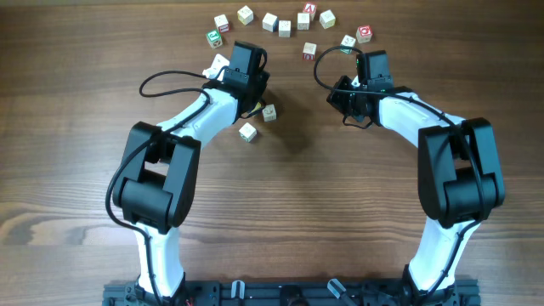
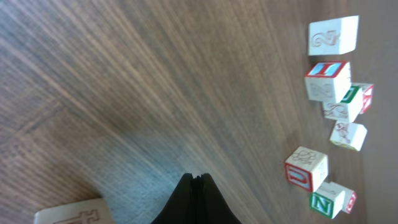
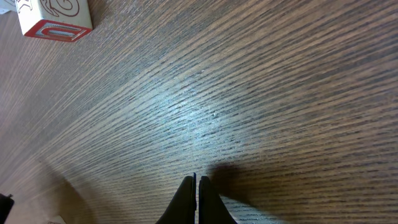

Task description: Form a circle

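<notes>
Several small wooden letter cubes lie in a loose open arc (image 1: 285,28) along the far side of the table, not a closed circle. In the left wrist view part of that arc runs down the right side, ending in a red-lettered cube (image 2: 305,168) and a green N cube (image 2: 326,199). My left gripper (image 2: 198,177) is shut and empty over bare wood, with a pale cube (image 2: 68,213) at its lower left. The left wrist (image 1: 246,66) hangs just below the arc's left end. My right gripper (image 3: 198,179) is shut and empty; a red-lettered cube (image 3: 56,18) lies far ahead to its left.
Two loose cubes (image 1: 269,112) (image 1: 247,132) lie apart from the arc, just below the left forearm. A pale cube (image 1: 218,64) sits beside the left wrist. The right wrist (image 1: 372,72) hovers below the arc's right end. Cables loop beside both wrists.
</notes>
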